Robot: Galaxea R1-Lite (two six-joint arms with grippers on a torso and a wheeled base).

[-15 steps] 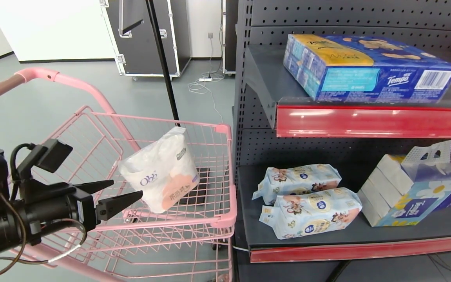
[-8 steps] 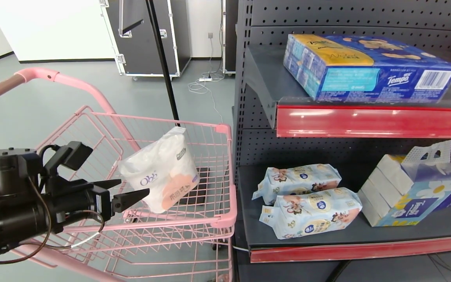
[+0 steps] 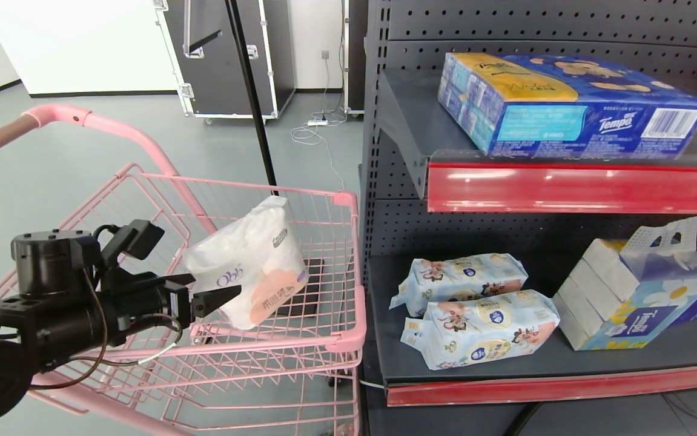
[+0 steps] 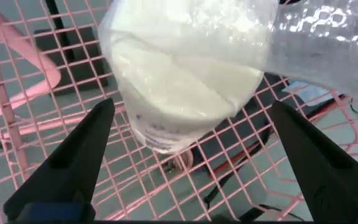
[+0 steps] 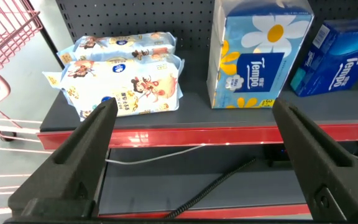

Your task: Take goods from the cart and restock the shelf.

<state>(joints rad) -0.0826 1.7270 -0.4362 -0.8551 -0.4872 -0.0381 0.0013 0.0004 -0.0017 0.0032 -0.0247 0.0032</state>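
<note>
The left gripper point(image 3: 217, 283) has its fingers point(image 4: 73, 165) spread wide, and the wrist view shows the white pack point(image 4: 185, 81) between their tips with a gap on either side, so nothing is gripped. A second ago these fingers were well short of the pack and nearer the cart's near side. Since then the arm has pushed forward over the basket, and in the head view the lower fingertip now overlaps the bottom corner of the white pack point(image 3: 251, 266). The pack itself has not shifted: it leans upright in the pink cart point(image 3: 348, 327), against the far wire wall. The right gripper point(image 5: 194, 102) also has its fingers wide with nothing between them, facing the front edge of the lower shelf point(image 3: 384, 303). Two patterned packs point(image 3: 463, 275) lie on that shelf beside a handled tissue pack point(image 3: 633, 297), unchanged, as is the blue pack point(image 3: 566, 106) on the shelf above.
</note>
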